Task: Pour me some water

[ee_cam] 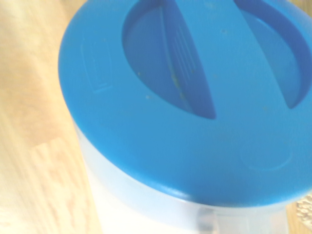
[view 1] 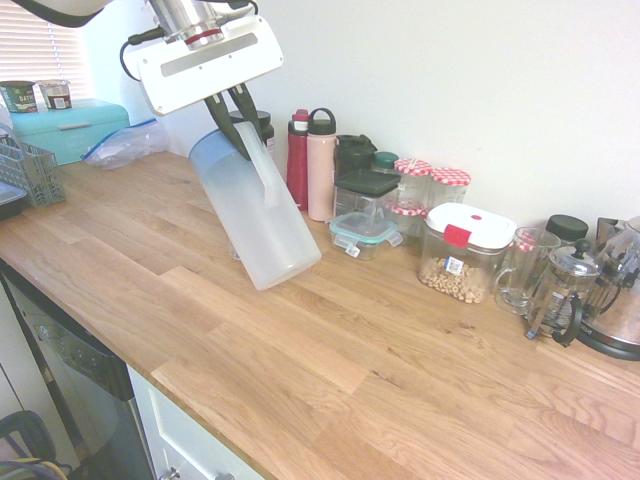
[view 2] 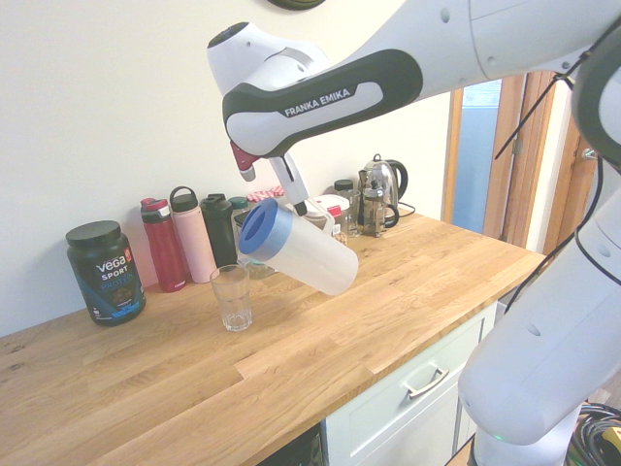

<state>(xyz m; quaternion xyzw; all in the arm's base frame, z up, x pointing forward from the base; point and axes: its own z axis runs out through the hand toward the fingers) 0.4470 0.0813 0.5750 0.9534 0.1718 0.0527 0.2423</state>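
Kitchen worktop (view 2: 408, 291) scene: the gripper (view 1: 232, 112), clamped shut on the handle of a frosted pitcher (view 2: 303, 250), holds it tilted in the air, its blue-lidded mouth leaning toward the empty glass (view 2: 231, 297) just below.

two exterior views face the worktop (view 1: 330, 370) from opposite ends — wrist view hugs the pitcher (ee_cam: 161, 122).

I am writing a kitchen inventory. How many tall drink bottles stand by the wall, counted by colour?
Red bottle: 1
Pink bottle: 1
Black bottle: 1
Total: 3
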